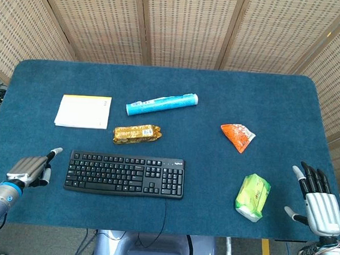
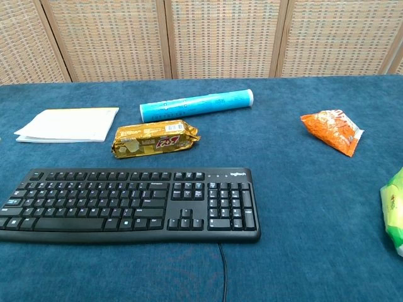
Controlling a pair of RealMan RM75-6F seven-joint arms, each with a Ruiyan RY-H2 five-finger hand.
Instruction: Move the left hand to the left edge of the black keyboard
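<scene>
The black keyboard [image 1: 125, 174] lies near the front of the blue table [image 1: 218, 90], also filling the lower left of the chest view as keyboard [image 2: 129, 203]. My left hand [image 1: 33, 168] hovers just left of the keyboard's left edge, a short gap away, one finger stretched toward it and the others curled, holding nothing. My right hand [image 1: 321, 200] stays at the table's front right corner with fingers spread and nothing in it. Neither hand shows in the chest view.
Behind the keyboard lie a gold snack pack [image 1: 136, 134], a blue tube [image 1: 161, 104] and a white-and-yellow notepad [image 1: 83, 111]. An orange packet [image 1: 237, 135] and a green packet [image 1: 253, 196] sit on the right. The keyboard's cable [image 1: 165, 214] runs off the front edge.
</scene>
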